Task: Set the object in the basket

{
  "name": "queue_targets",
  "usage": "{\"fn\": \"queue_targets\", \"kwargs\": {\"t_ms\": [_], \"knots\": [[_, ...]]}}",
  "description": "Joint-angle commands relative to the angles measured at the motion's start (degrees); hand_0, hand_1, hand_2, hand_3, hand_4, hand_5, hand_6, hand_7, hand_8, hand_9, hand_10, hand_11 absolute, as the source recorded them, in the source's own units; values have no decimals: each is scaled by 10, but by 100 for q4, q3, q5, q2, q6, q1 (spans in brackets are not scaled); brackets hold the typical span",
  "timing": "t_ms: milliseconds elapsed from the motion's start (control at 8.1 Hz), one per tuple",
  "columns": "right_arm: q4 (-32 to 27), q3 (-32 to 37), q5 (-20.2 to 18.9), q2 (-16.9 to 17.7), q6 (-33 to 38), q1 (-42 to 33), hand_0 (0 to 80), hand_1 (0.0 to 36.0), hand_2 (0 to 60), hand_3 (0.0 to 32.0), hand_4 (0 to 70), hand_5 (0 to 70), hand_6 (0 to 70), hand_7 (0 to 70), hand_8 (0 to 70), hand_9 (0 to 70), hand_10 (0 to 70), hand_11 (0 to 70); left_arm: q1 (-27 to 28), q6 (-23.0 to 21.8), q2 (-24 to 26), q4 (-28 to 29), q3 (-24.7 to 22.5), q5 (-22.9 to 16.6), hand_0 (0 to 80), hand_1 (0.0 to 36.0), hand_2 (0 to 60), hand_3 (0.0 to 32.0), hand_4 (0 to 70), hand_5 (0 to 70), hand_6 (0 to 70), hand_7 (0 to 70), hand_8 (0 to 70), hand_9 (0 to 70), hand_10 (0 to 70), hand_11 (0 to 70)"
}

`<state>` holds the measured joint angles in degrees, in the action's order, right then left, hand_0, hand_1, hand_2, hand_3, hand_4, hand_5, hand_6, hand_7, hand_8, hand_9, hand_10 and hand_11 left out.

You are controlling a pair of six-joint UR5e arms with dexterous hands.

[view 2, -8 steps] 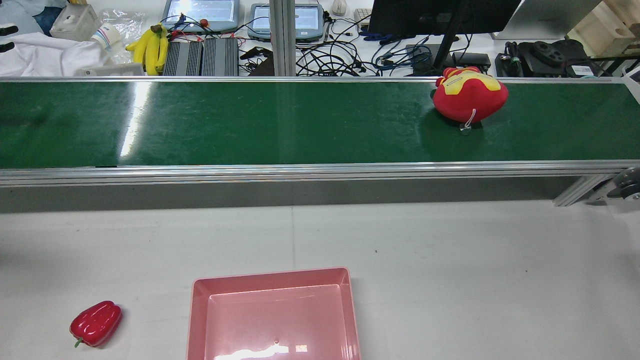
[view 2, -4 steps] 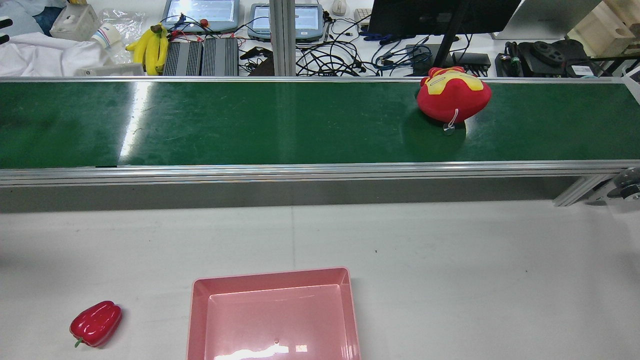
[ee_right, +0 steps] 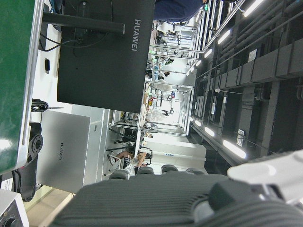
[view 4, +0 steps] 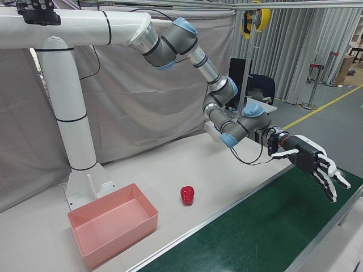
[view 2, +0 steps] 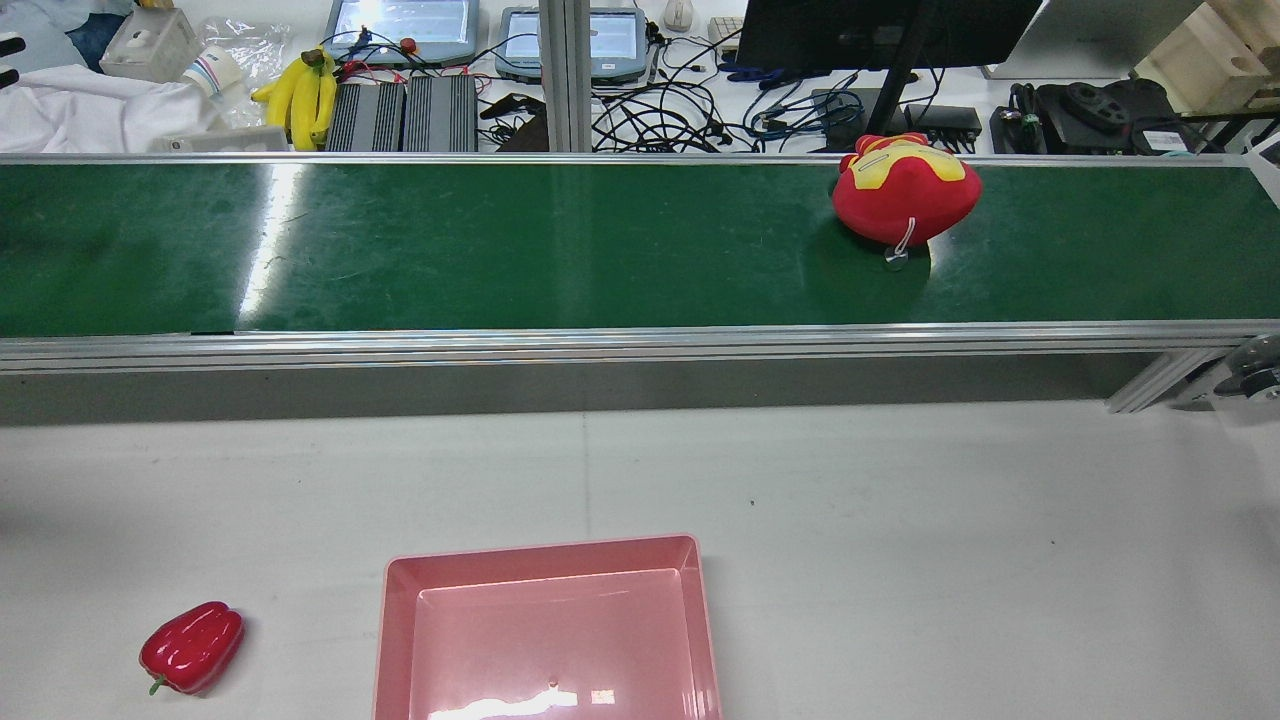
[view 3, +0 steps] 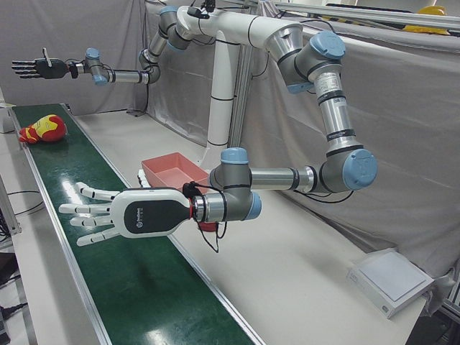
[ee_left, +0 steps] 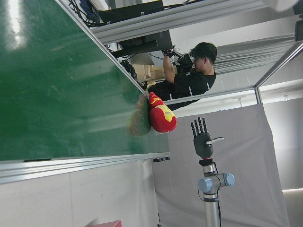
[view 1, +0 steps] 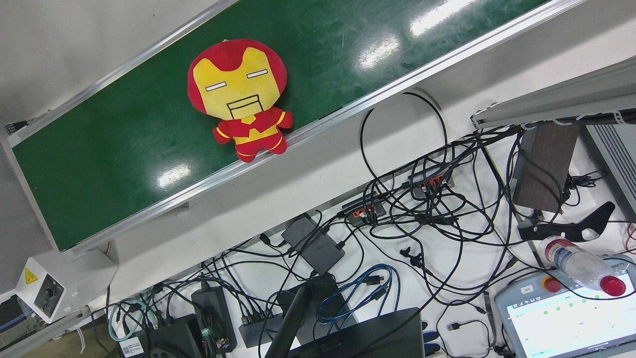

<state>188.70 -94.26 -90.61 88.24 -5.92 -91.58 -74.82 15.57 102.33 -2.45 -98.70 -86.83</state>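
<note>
Red-and-yellow plush doll [view 2: 905, 192] lies at the green belt's [view 2: 500, 240] far edge; left hand [view 3: 122, 213] and right hand [view 3: 37, 67] hover splayed, empty.

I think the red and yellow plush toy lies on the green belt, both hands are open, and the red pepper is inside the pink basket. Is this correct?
Not quite. The red pepper is not inside the pink basket; it lies on the white table beside it, as the rear view shows. The plush toy does lie on the green belt, and the left hand and right hand are both open.
</note>
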Motion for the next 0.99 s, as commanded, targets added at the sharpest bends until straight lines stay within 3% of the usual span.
{"fn": "queue_targets", "kwargs": {"t_ms": [0,494,864], "knots": [[0,-4,0,0,4,0,0,0,0,0,0,0,0,0,0,0,0,0,-59,17,-64,-45,-97,0,571,140,0,166,84,291,33,86,132,135,53,96],[0,5,0,0,-5,0,0,0,0,0,0,0,0,0,0,0,0,0,-41,-1,-64,-45,-96,9,572,139,0,158,91,297,35,87,130,135,54,99],[0,-4,0,-9,4,0,0,0,0,0,0,0,0,0,0,0,0,0,-41,-10,-64,-45,-105,9,569,133,0,174,80,290,32,86,133,138,52,95]]}}
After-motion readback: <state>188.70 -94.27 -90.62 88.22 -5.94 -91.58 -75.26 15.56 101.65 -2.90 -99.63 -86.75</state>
